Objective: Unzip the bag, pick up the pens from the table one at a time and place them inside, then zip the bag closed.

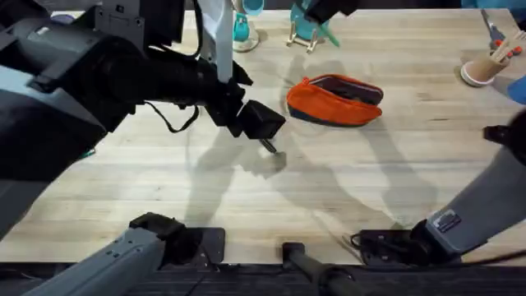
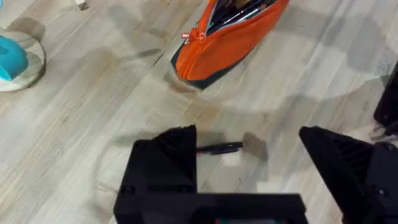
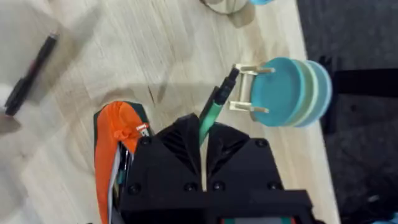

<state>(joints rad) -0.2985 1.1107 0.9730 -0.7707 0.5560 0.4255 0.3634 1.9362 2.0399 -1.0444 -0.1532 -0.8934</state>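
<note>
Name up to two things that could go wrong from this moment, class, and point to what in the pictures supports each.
1. The right gripper holds the green pen by one end, close to the teal stand; swinging it could knock the stand or loosen the pen.
2. The left gripper hangs open above the black pen, which lies flat on the table; closing off-centre might roll it away instead of gripping it.

Light wood worktop (image 1: 345, 189) with pale planks, soft grey shadows on it, dark floor (image 3: 367, 124) past its edge, black strip along the near side
</note>
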